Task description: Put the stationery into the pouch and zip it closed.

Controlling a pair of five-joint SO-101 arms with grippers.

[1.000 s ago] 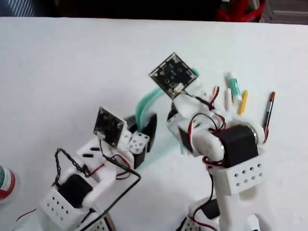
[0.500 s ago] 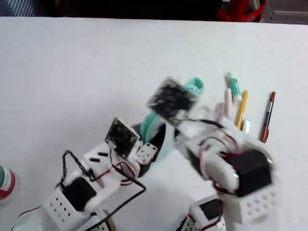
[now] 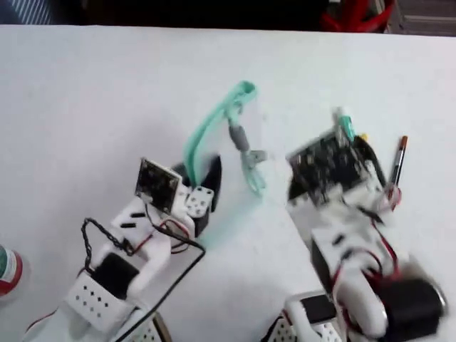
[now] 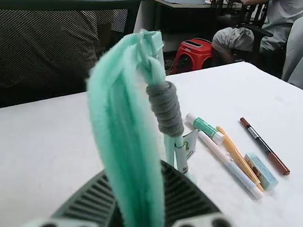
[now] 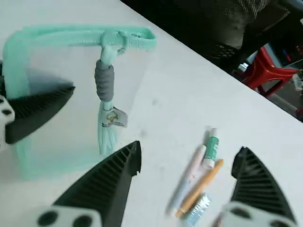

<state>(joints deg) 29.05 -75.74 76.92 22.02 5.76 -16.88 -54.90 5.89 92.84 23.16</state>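
table [image 3: 107,85]: white, carries everything
pouch [image 5: 71,85]: clear with a mint-green border, stood upright on the table, one end pinched in the left gripper
left gripper [image 3: 203,172]: clamped on the pouch's green edge
right gripper [image 5: 189,151]: jaws spread wide, holding nothing, hanging above the pens
stationery: glue stick [image 4: 204,128], white pen [image 4: 227,163], orange pen [image 4: 236,153], brown pen [image 4: 264,145], eraser [image 4: 260,171]; all flat on the table beside the pouch, none inside
zip pull [image 4: 165,109]: grey-wrapped green cord, dangling from the pouch's top edge
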